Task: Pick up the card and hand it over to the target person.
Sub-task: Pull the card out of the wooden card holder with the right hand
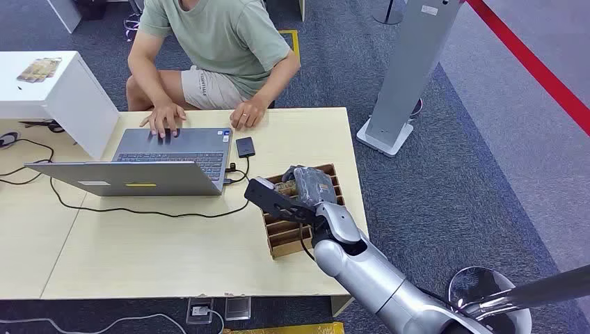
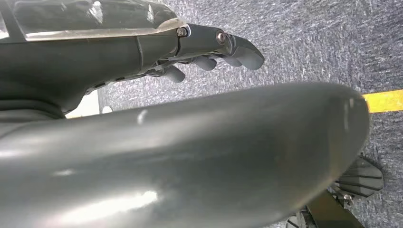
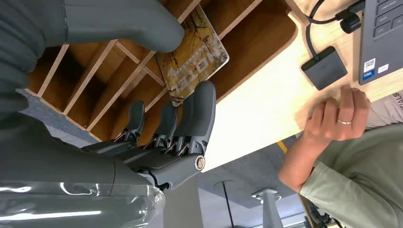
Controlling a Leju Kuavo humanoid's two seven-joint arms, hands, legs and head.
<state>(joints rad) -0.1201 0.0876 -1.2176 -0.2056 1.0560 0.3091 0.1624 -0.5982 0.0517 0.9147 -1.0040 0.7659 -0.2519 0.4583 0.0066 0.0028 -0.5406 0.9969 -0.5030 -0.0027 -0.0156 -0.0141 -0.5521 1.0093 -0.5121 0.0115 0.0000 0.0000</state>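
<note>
The card [image 3: 195, 57], a thin yellow-brown rectangle with white letters and a tree picture on it, stands in a slot of the brown cardboard box with dividers [image 1: 327, 182]. In the right wrist view the right hand [image 3: 171, 85] has its thick grey thumb on one side of the card and its darker fingers [image 3: 202, 107] on the other side. The thumb and fingers are close around the card, but I cannot tell if they squeeze it yet or just sit next to it. In the head view this hand [image 1: 306, 186] is right over the box.

The left hand [image 2: 209, 52] hangs down over the grey carpet with its fingers bent in a little and nothing in it.

The person in the green shirt [image 1: 222, 42] sits on the far side of the pale wooden table [image 1: 174, 250], well beyond the right hand, with one hand by the grey laptop [image 1: 167, 156].

What could go wrong: the card is thin and smooth, so it may slip out if the pinch is weak. The fingers might also catch a divider and drag the whole box. A tilted pull could jam the card in its slot.
</note>
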